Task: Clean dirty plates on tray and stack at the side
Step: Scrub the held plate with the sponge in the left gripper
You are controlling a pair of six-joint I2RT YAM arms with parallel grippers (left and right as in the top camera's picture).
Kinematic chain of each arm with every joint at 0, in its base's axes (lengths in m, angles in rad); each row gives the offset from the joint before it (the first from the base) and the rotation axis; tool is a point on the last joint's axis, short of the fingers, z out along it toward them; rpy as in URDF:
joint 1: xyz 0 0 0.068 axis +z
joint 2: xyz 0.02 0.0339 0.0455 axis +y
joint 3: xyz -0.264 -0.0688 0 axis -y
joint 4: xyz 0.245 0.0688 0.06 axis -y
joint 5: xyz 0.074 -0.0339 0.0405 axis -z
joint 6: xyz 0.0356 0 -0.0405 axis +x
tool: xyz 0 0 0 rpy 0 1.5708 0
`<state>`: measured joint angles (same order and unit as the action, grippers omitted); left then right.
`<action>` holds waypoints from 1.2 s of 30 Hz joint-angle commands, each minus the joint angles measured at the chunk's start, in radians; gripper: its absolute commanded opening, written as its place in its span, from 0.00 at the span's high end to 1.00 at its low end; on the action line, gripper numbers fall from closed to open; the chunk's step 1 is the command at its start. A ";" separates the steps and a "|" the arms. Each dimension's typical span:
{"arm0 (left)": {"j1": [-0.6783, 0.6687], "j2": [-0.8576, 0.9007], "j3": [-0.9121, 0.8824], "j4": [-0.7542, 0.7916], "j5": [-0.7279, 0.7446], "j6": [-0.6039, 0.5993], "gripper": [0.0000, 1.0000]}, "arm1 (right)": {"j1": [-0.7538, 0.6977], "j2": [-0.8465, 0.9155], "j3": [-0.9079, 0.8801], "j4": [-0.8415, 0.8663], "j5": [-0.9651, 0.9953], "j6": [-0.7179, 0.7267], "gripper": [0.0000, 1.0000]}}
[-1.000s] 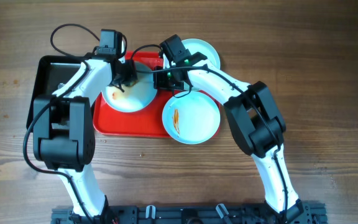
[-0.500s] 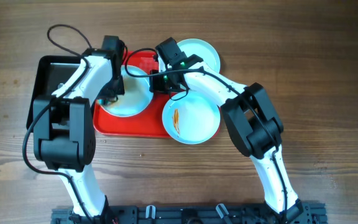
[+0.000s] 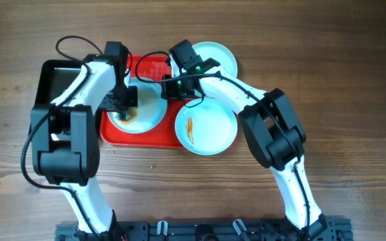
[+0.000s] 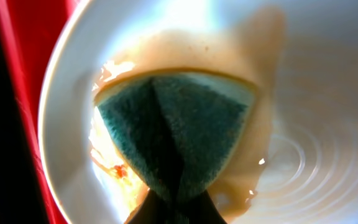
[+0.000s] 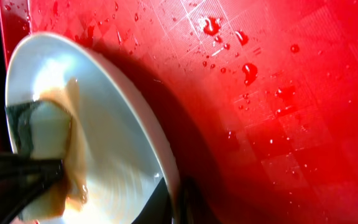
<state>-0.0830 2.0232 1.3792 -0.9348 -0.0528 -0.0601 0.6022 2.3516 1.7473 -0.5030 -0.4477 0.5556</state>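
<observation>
A pale plate [image 3: 150, 111] lies on the left part of the red tray [image 3: 154, 136]. My left gripper [image 3: 124, 106] is shut on a green sponge [image 4: 174, 127] pressed onto that plate [image 4: 319, 87], where a brown-orange smear spreads. My right gripper [image 3: 168, 90] is shut on the same plate's rim [image 5: 174, 186]. The sponge also shows in the right wrist view [image 5: 37, 129]. A second plate [image 3: 210, 127] with an orange streak overhangs the tray's front right. A third plate [image 3: 221, 56] sits at the tray's back right corner.
A smaller black glossy tray [image 3: 51, 86] lies against the red tray's left side. The red tray floor [image 5: 278, 93] carries clear water drops. Bare wooden table [image 3: 340, 100] extends to the right and front.
My left gripper has dragged the sponge from the plate's far side toward its front left, leaving a brownish smear. My right gripper has barely moved and stays on the rim.
</observation>
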 commanded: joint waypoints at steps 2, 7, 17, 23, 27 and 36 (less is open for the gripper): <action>0.021 0.019 -0.028 0.209 0.064 -0.031 0.96 | 0.027 0.031 -0.002 -0.003 0.037 0.026 0.95; -0.014 0.016 -0.020 0.417 0.064 -0.067 0.96 | 0.019 0.031 -0.002 -0.006 0.070 0.102 0.96; 0.103 0.020 0.124 -0.011 -0.053 -0.203 0.96 | 0.011 0.031 -0.002 -0.015 0.065 0.099 0.96; 0.071 0.129 0.122 0.026 -0.052 -0.196 0.96 | 0.002 0.031 -0.002 -0.026 0.065 0.098 0.96; 0.060 0.203 0.122 0.083 0.131 -0.194 0.96 | -0.006 0.031 -0.002 -0.032 0.065 0.099 0.96; 0.064 0.189 0.204 0.241 0.726 -0.083 0.96 | -0.006 0.031 -0.002 -0.032 0.061 0.091 0.96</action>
<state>-0.0132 2.1902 1.5311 -0.6682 0.5423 -0.1398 0.5678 2.3524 1.7561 -0.5243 -0.3882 0.6689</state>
